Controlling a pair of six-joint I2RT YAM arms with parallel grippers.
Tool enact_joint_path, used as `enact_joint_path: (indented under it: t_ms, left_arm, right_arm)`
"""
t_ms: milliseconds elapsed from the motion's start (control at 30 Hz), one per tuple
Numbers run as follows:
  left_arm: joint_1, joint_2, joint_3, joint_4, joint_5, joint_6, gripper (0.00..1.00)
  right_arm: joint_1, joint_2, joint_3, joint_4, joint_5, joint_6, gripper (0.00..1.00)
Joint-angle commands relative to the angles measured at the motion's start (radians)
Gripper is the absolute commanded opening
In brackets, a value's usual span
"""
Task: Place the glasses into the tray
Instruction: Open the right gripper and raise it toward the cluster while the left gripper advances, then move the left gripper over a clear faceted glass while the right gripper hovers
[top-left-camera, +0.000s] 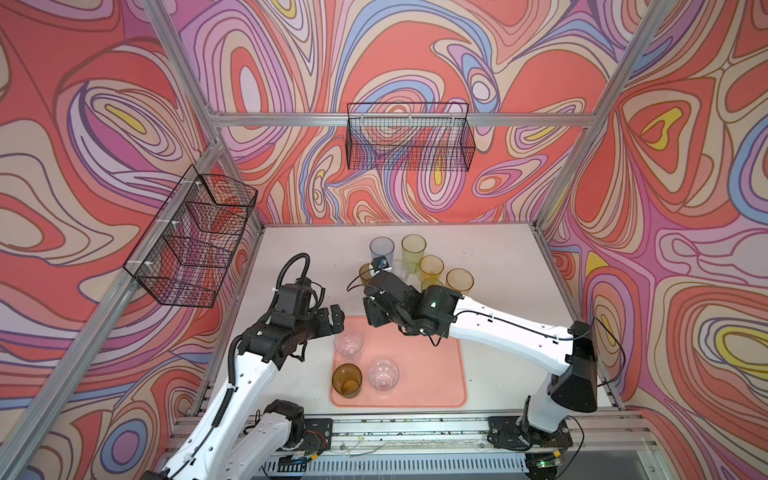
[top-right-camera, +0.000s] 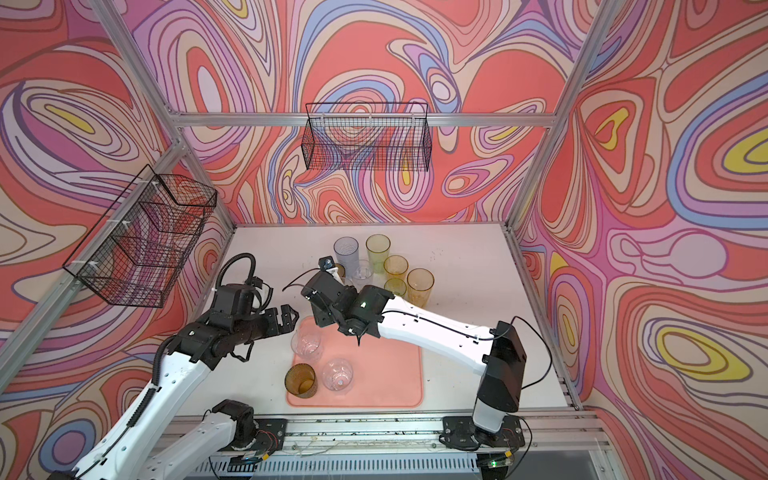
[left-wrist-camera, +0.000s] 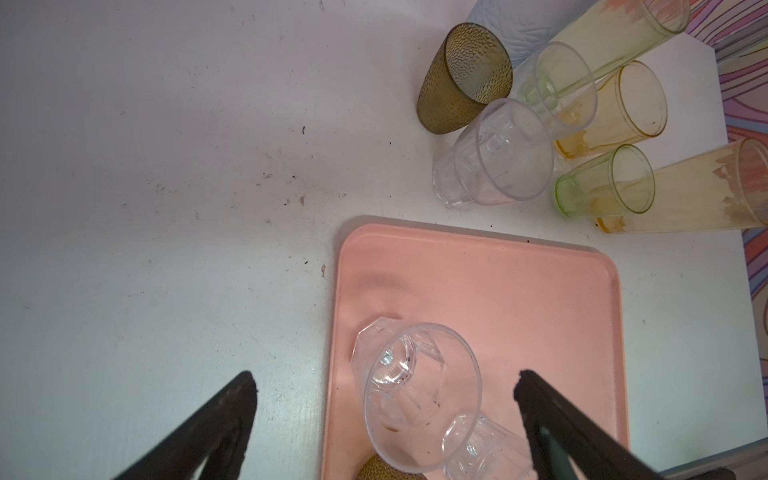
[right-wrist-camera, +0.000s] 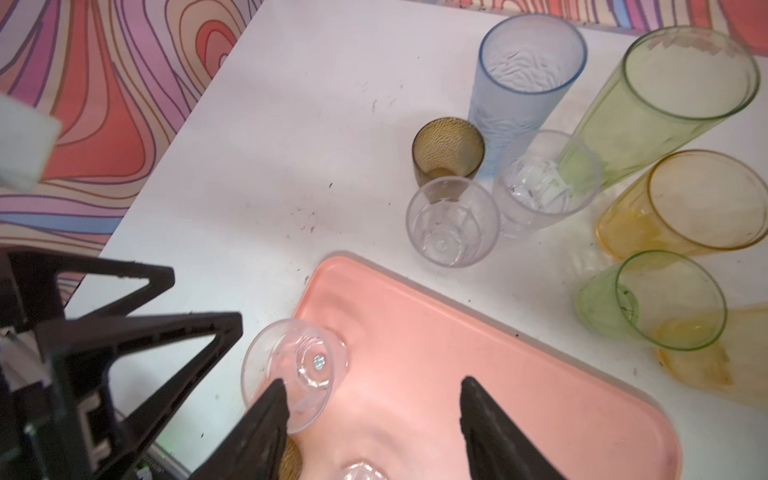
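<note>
The salmon-pink tray (top-left-camera: 428, 374) (left-wrist-camera: 498, 291) (right-wrist-camera: 457, 332) lies at the table's front. Three glasses stand on its left part: a clear one (top-left-camera: 348, 345) (right-wrist-camera: 297, 370), a brown one (top-left-camera: 347, 380) and another clear one (top-left-camera: 383, 375). My left gripper (top-left-camera: 339, 320) (left-wrist-camera: 384, 390) hangs open just left of the tray's far corner, above the clear glass (left-wrist-camera: 419, 390). My right gripper (top-left-camera: 371, 316) (right-wrist-camera: 374, 384) is open over the tray's far edge, nothing between its fingers, the clear glass beside one finger (right-wrist-camera: 270, 411).
Behind the tray stand several more glasses: pale blue (top-left-camera: 381, 249), yellow-green (top-left-camera: 413, 251), yellow-orange (top-left-camera: 431, 268), yellow (top-left-camera: 459, 282), green (right-wrist-camera: 652, 303), clear (right-wrist-camera: 453, 222) and brown (right-wrist-camera: 448, 147). Black wire baskets (top-left-camera: 409, 137) (top-left-camera: 195, 237) hang on the walls.
</note>
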Motion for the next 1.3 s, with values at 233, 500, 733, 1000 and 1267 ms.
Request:
enact_joint_path:
  t_ms: [233, 500, 733, 1000, 1267]
  left_arm:
    - [0.006, 0.233, 0.188, 0.113, 0.082, 0.02, 1.0]
    - [0.005, 0.403, 0.237, 0.182, 0.175, -0.019, 1.0]
    - [-0.043, 0.48, 0.263, 0.201, 0.118, -0.019, 0.91]
    - [-0.073, 0.556, 0.284, 0.238, 0.089, -0.049, 0.69]
    - [-0.074, 0.623, 0.316, 0.259, 0.074, -0.05, 0.55]
  right_arm:
    - [-0.176, 0.141, 0.127, -0.026, -0.159, -0.061, 0.68]
    - [-0.262, 0.122, 0.083, 0.044, -0.251, -0.085, 0.72]
    - [-0.341, 0.053, -0.034, 0.113, -0.353, -0.083, 0.78]
    - [-0.367, -0.006, -0.058, 0.105, -0.383, -0.127, 0.8]
    - [-0.375, -0.046, -0.108, 0.128, -0.382, -0.118, 0.8]
